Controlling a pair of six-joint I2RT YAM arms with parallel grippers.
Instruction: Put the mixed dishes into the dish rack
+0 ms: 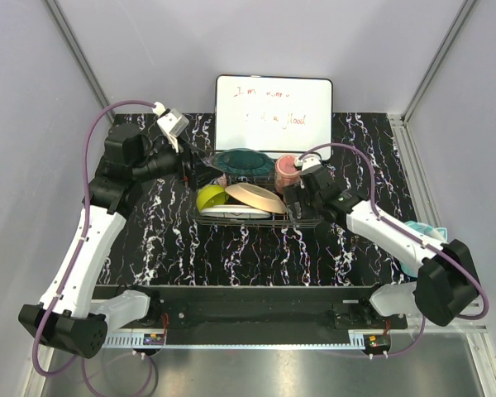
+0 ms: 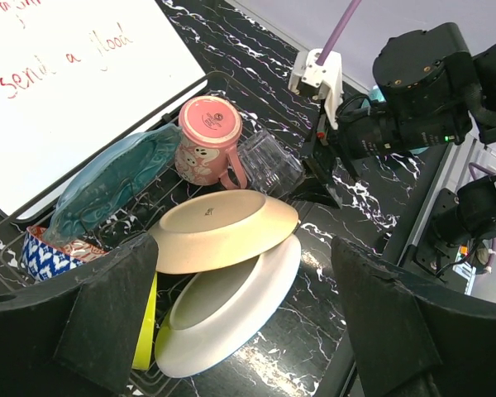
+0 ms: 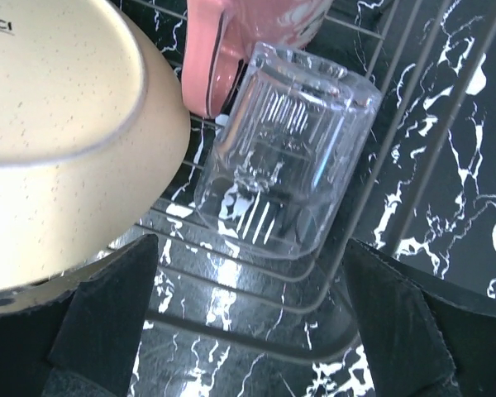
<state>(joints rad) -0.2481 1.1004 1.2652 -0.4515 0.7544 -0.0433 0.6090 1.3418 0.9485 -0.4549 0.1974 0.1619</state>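
Observation:
The dish rack stands mid-table and holds all the dishes. The teal plate leans at its back, with the blue and white patterned bowl to its left. The lime-green bowl, the peach plate and the white plate fill the front. The pink mug stands at the back right. The clear glass lies on its side on the rack wires. My left gripper is open and empty above the rack's left end. My right gripper is open and empty just short of the glass.
A white whiteboard with red handwriting stands behind the rack. A teal and white object lies at the table's right edge behind the right arm. Grey walls close in the left and right sides.

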